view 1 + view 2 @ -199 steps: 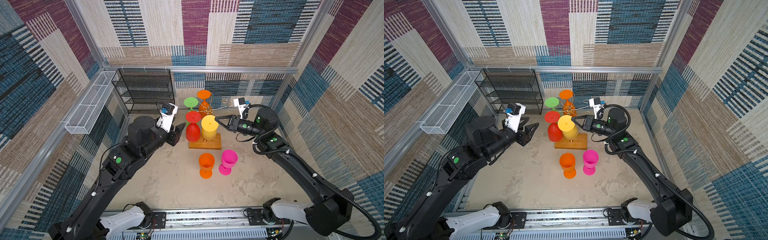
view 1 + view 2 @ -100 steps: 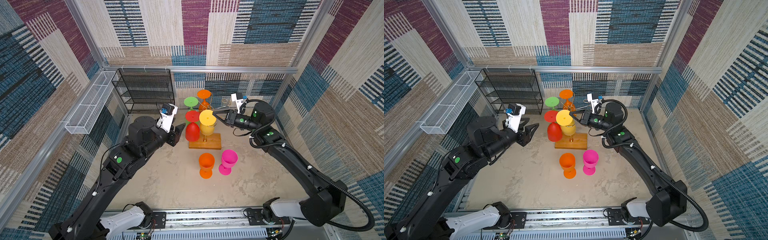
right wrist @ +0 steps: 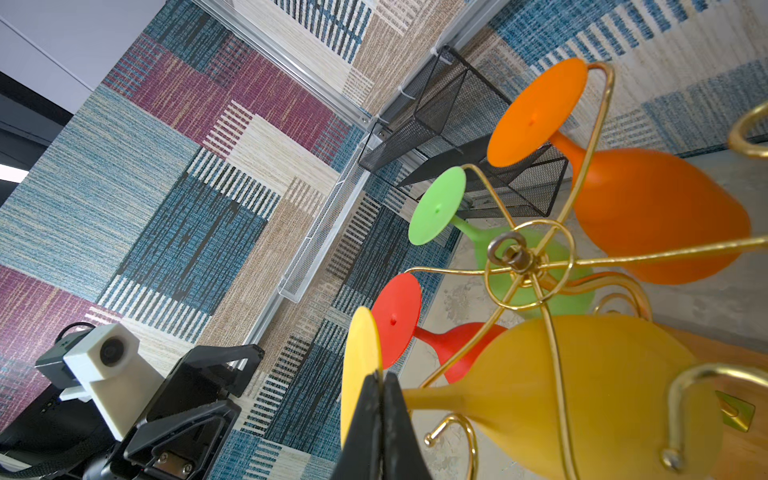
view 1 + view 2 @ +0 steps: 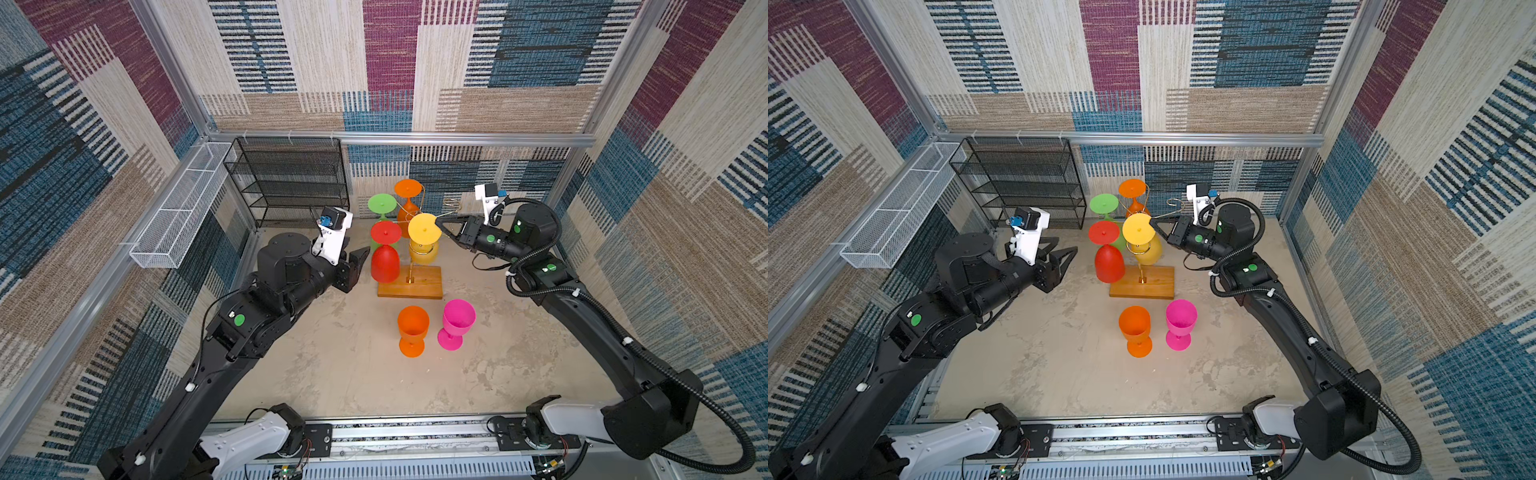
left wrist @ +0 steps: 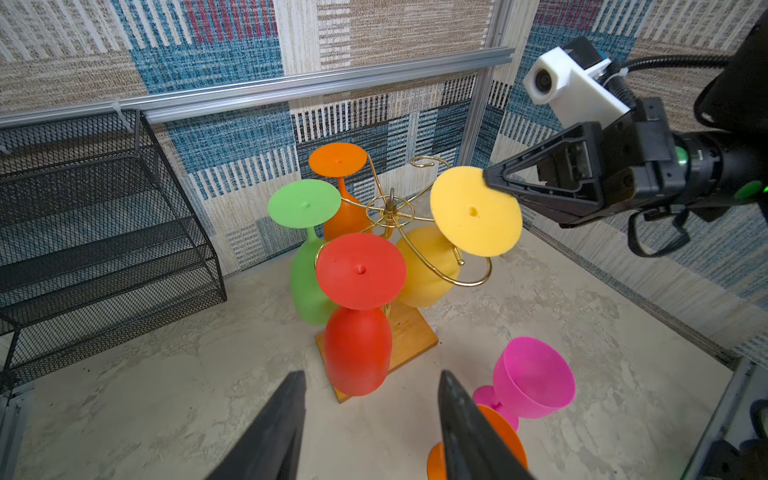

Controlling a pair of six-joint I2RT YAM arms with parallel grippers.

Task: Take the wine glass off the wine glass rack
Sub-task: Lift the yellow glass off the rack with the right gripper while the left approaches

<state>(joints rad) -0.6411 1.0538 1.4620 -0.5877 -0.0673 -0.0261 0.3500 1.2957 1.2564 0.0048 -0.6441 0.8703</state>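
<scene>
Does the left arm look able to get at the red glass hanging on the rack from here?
Probably yes: the left gripper stands open facing the red glass, with nothing between them.

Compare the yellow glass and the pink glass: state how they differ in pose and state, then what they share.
The yellow glass is upside down, foot uppermost, at the wine glass rack; the pink glass stands upright on the table. The right hand pinches the yellow glass's foot rim; no hand holds the pink glass. Both share one goblet shape: round foot, stem, bowl.
</scene>
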